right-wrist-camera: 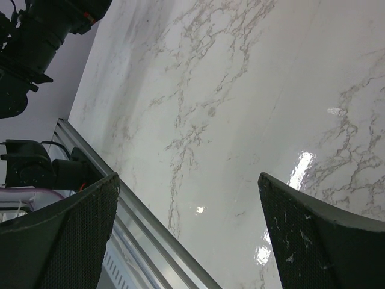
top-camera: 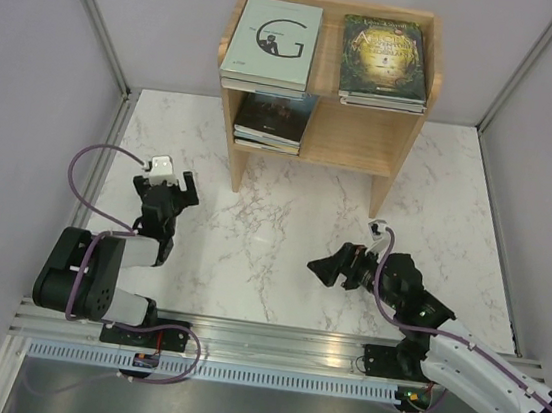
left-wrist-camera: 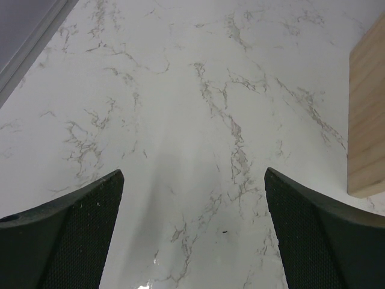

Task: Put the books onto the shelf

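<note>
You have the left jaws spread wide and holding nothing, poised over bare marble on the counter; the right jaws are equally wide and empty, turned sideways toward the middle of the counter. The books are all on the shelf: a stack topped by the pale green "G" cover on the left of the top board, a stack under the dark green-gold cover on its right, and a darker stack on the lower tier's left side. No book shows on the counter in any view, so the job looks finished, and the main danger now is undoing it. The left wrist view shows a shelf leg near that arm's path; a forward sweep could clip it and jolt the thin books loose. The right jaws face the left arm, so a careless crossing move could bring the two together.
</note>
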### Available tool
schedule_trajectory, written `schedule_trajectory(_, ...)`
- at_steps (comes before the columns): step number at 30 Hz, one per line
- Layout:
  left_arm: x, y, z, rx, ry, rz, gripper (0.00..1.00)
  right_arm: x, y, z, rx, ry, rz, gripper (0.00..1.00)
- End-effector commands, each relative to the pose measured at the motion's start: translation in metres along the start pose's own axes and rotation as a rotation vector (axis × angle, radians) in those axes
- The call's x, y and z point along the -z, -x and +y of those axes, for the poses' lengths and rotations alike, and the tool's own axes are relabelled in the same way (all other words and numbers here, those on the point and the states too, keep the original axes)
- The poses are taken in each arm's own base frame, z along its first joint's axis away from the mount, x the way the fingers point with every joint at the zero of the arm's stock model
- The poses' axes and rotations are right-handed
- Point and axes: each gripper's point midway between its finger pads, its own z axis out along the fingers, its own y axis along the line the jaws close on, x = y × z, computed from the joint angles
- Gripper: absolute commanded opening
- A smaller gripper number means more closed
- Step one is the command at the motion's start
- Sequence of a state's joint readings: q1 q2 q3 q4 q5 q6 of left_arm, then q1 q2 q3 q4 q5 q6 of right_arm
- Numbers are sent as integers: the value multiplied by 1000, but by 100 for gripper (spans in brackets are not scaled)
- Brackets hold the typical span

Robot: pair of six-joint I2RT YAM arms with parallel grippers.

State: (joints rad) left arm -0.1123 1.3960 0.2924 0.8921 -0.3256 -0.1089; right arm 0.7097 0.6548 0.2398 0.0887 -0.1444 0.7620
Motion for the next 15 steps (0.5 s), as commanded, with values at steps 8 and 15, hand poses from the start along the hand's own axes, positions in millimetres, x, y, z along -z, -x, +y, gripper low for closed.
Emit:
schedule_trajectory(8, 8, 19, -11, -47, -99, -163, 100, 15, 93, 19, 215, -120, -272, 98)
schedule_trajectory(15, 8, 19, -11, -44, -104, -159, 100, 18, 124, -4, 244, -320, -358, 98)
